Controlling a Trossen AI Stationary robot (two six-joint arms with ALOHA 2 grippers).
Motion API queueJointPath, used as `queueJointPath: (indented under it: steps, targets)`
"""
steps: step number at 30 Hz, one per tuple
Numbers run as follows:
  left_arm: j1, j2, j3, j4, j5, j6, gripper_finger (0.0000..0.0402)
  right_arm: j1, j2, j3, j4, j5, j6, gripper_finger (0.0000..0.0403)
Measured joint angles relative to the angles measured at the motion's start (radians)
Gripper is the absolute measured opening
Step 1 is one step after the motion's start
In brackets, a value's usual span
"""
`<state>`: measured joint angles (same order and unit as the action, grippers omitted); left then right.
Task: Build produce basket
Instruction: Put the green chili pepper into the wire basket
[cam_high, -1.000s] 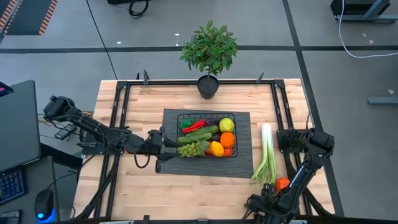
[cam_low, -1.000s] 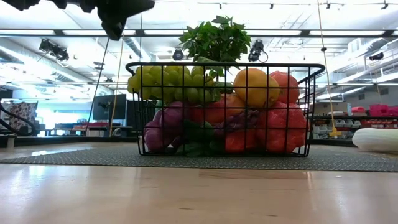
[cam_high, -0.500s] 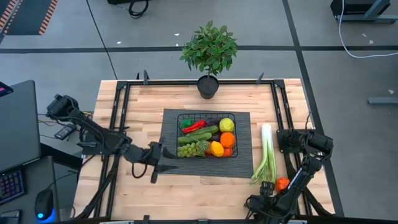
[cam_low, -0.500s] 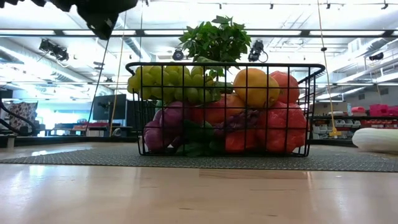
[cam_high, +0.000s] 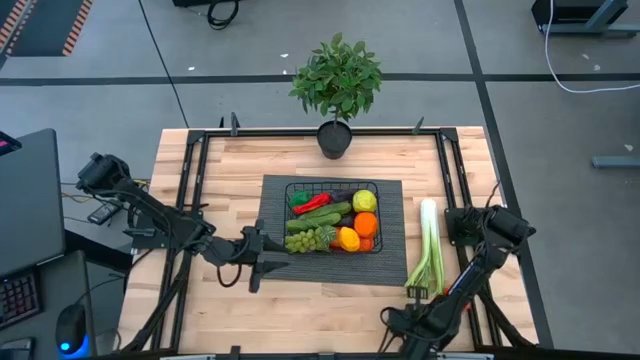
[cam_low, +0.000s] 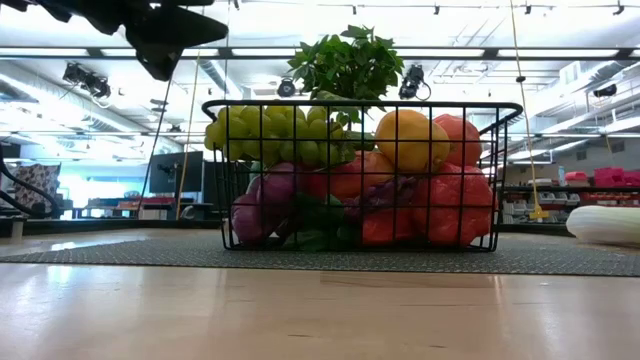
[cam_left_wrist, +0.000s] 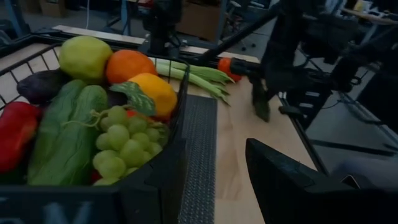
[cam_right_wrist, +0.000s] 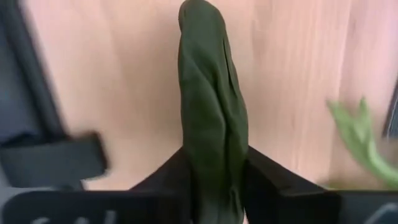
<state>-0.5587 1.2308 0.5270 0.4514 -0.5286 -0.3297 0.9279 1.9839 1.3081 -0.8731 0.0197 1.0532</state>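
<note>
— Most of the produce is already in: the basket (cam_high: 333, 216) sits on its mat (cam_high: 390, 258) mid-counter, packed with green grapes (cam_high: 310, 239), a red pepper (cam_high: 312, 203), cucumbers, a lemon (cam_high: 365, 200), oranges.

— What's left out?

— The leek (cam_high: 427, 250) lies on the counter (cam_high: 220, 170) to the right of the mat, apart from the basket. An orange-red piece (cam_left_wrist: 227, 65) shows by its leafy end in the left wrist view, probably a tomato.

— And the arms?

— The right claw (cam_right_wrist: 211, 180) is clenched on a dark green piece (cam_right_wrist: 208, 118), cucumber or leek leaf, I can't tell, near the counter's front edge. The left claw (cam_high: 258, 264) hovers just beside the basket's left end, holding nothing I can see; whether its fingers are parted, I can't tell.

— So nearly finished?

— I'd judge a couple of items remain.
</note>
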Motion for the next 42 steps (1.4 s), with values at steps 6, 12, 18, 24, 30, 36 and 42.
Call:
queueJointPath:
  steps: [6, 12, 18, 24, 30, 36, 42]
  targets:
    - [-0.007, 0.0, 0.0, -0.009, -0.003, 0.001, 0.0172, -0.09, 0.0, 0.167, -0.174, 0.037, -0.172, 0.008]
    - [-0.024, 0.023, 0.0, -0.019, -0.003, 0.019, 0.0172, -0.202, -0.001, 0.413, -0.496, 0.274, -0.373, 0.0106]
    - [-0.008, 0.062, 0.0, -0.015, -0.017, 0.016, 0.0172, -0.32, -0.002, 0.585, -0.651, 0.438, -0.555, 0.0105]
    - [0.02, 0.072, 0.0, 0.01, -0.018, -0.031, 0.0172, -0.469, -0.002, 0.661, -0.672, 0.482, -0.679, 0.0104]
    - [0.032, 0.072, 0.0, 0.057, -0.019, -0.074, 0.0172, -0.61, -0.002, 0.694, -0.611, 0.458, -0.764, 0.0104]
    - [0.001, 0.072, 0.0, 0.058, -0.018, -0.115, 0.0172, -0.7, -0.002, 0.694, -0.548, 0.37, -0.788, 0.011]
    - [-0.041, 0.072, 0.0, 0.059, -0.037, -0.133, 0.0172, -0.737, -0.002, 0.694, -0.534, 0.318, -0.82, 0.0164]
